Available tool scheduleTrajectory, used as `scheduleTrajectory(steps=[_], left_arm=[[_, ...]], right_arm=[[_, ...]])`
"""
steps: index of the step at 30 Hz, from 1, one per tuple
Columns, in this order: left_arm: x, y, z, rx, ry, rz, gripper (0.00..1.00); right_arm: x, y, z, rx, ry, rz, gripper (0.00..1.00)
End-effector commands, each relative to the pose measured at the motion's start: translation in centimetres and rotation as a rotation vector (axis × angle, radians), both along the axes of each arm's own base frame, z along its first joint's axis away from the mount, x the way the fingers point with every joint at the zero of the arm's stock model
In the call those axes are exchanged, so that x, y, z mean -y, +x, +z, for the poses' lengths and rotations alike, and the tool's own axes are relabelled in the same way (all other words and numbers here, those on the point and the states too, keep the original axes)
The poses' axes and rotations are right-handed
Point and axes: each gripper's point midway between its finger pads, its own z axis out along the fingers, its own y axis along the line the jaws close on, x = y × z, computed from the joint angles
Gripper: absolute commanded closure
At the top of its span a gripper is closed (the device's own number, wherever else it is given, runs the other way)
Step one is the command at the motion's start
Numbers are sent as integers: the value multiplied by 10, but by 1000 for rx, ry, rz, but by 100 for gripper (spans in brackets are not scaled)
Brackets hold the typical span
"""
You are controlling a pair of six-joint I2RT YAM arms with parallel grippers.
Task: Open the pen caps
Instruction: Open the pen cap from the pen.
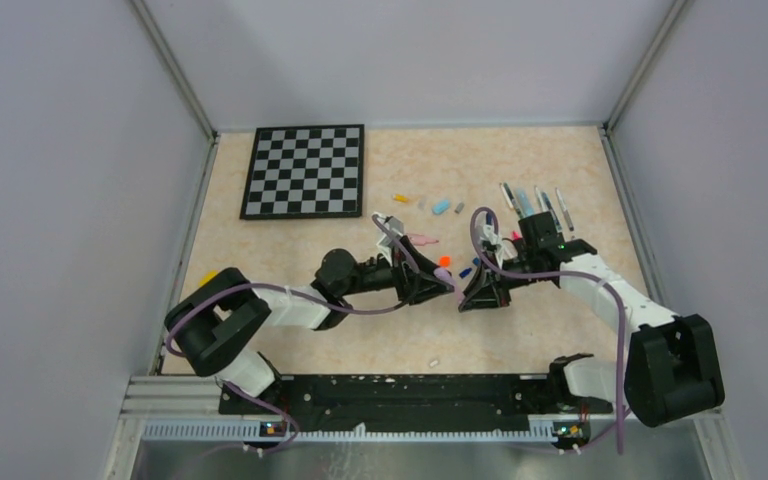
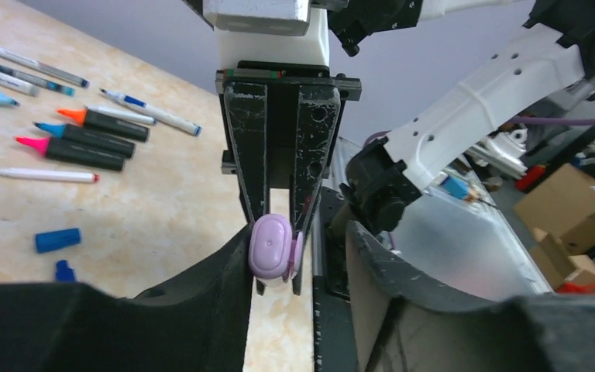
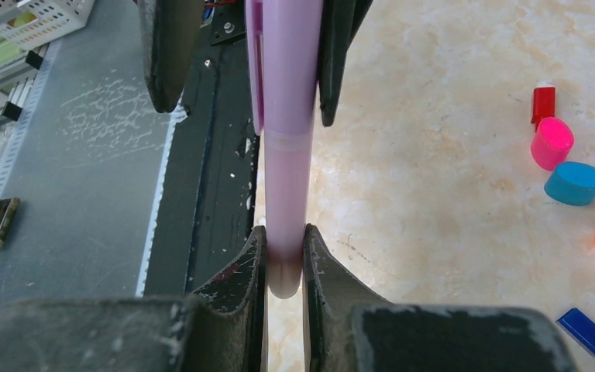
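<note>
Lilac pen cap [image 3: 287,70] sits betw gaping L jaws, one touching; R jaws clenched on pen barrel [image 3: 285,209], down-right of chessboard [image 1: 305,170]

Left arm [image 1: 290,305] and right arm [image 1: 600,280] meet tip to tip; right fingers [image 3: 234,273] clamped, left fingers [image 2: 186,310] spread.

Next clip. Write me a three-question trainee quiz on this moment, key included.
1. True or false: the right gripper is shut on the lilac pen.
2. The left gripper is: A) clamped on the pen, B) open around it, C) away from it.
3. Fill in: the loose pink cap lies between a red cap and a ___ one.
Key: 1 true; 2 B; 3 blue cap.
</note>
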Motion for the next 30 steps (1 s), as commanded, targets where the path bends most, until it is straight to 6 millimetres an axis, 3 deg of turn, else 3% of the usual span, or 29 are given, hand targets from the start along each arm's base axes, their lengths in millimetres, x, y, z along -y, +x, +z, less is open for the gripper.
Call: scheduleTrajectory(steps=[1, 4, 6, 7, 10, 12, 17, 20, 22, 23, 25, 30], left_arm=[[4, -6, 28, 71, -92, -68, 57], [5, -8, 26, 60, -96, -86, 85], [5, -8, 28, 61, -105, -87, 98], [5, -7, 28, 59, -109, -83, 100], [5, -5, 29, 50, -116, -69, 100], [5, -4, 27, 38, -120, -58, 100], [8, 0, 27, 28, -136, -28, 100], [11, 2, 27, 19, -142, -20, 100], [12, 5, 27, 17, -147, -10, 100], [12, 6, 28, 20, -152, -2, 100], [11, 10, 33, 38, -166, 28, 100], [-2, 44, 63, 128, -216, 199, 100]], right_arm=[[-8, 4, 19, 66, 61, 46, 100], [-8, 3, 18, 61, 60, 45, 100], [-8, 4, 19, 55, 59, 41, 100], [-9, 4, 19, 46, 60, 37, 100], [-14, 11, 29, 9, 92, 8, 68], [-17, 9, 38, -29, 133, 12, 55], [-20, 11, 44, -71, 165, -1, 48], [-21, 12, 44, -77, 169, -7, 50], [-21, 13, 43, -81, 166, -15, 59], [-21, 13, 42, -83, 164, -18, 68], [-21, 15, 40, -84, 161, -19, 99], [-19, 17, 28, -93, 102, -32, 100]])
